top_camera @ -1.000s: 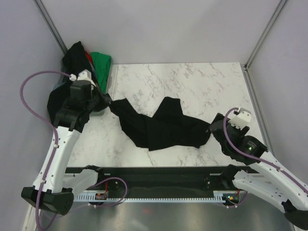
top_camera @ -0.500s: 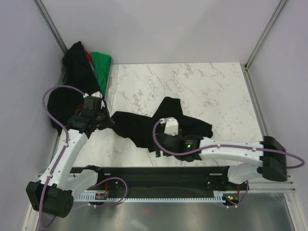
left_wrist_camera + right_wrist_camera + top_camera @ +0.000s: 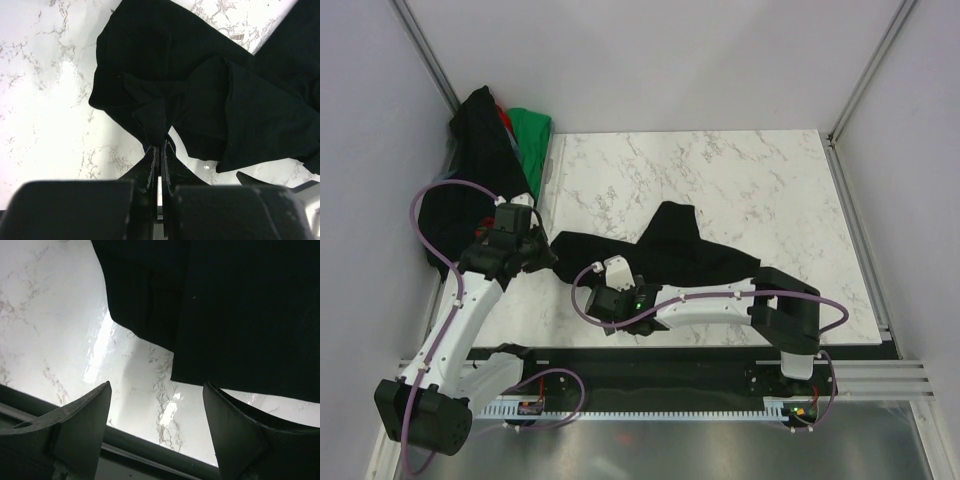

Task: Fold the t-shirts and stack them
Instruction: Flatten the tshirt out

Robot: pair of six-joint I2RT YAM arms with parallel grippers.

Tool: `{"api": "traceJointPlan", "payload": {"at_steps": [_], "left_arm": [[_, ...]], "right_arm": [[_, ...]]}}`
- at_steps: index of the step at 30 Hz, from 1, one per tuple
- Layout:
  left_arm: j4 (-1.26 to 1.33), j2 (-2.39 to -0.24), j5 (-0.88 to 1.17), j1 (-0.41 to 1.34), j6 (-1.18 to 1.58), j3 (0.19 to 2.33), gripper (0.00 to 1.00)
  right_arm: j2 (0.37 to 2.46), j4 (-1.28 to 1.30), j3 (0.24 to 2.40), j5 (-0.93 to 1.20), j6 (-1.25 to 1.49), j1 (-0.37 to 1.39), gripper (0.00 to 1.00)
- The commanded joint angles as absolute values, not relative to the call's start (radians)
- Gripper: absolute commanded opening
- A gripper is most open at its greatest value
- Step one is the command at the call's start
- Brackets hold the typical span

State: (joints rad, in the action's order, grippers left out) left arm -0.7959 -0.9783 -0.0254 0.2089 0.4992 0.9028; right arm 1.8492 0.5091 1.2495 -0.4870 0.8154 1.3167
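Note:
A black t-shirt [image 3: 665, 255] lies crumpled across the middle of the marble table. My left gripper [image 3: 548, 257] is shut on the shirt's left end; in the left wrist view the closed jaws [image 3: 160, 146] pinch a fold of the black cloth [image 3: 200, 85]. My right gripper [image 3: 593, 303] is open and empty, low over the table at the shirt's near-left edge. In the right wrist view its fingers [image 3: 157, 387] stand wide apart, with the shirt's hem [image 3: 225, 315] just ahead. More t-shirts, black [image 3: 478, 130], green [image 3: 532, 132] and red [image 3: 503, 118], lie piled at the back left.
A grey bin rim [image 3: 556, 160] holds the pile at the back left corner. The black rail [image 3: 650, 362] runs along the table's near edge, just under my right gripper. Bare marble [image 3: 720, 170] lies behind the shirt.
My right arm has swung from the table's right side across the front to the shirt's near-left edge. My left gripper drew the shirt's left end slightly nearer, then held.

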Motion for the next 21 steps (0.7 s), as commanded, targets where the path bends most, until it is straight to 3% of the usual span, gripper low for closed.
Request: {"api": "traceJointPlan", "payload": {"at_steps": [1, 5, 13, 16, 21], "left_arm": [[-0.761, -0.956, -0.028, 0.209, 0.459, 0.897, 0.04], [-0.761, -0.950, -0.028, 0.210, 0.462, 0.896, 0.04], [-0.756, -0.948, -0.029, 0.209, 0.463, 0.891, 0.04], [-0.756, -0.951, -0.032, 0.209, 0.466, 0.891, 0.04], [-0.756, -0.950, -0.040, 0.209, 0.468, 0.890, 0.04]], "right_arm": [[1.878, 0.543, 1.307, -0.560, 0.778, 1.305, 0.81], [1.919, 0.566, 1.307, -0.589, 0.776, 1.281, 0.78], [1.970, 0.543, 1.276, -0.595, 0.770, 1.272, 0.60], [1.977, 0.535, 1.269, -0.594, 0.759, 1.266, 0.47], [1.915, 0.537, 1.223, -0.571, 0.762, 1.256, 0.14]]}}
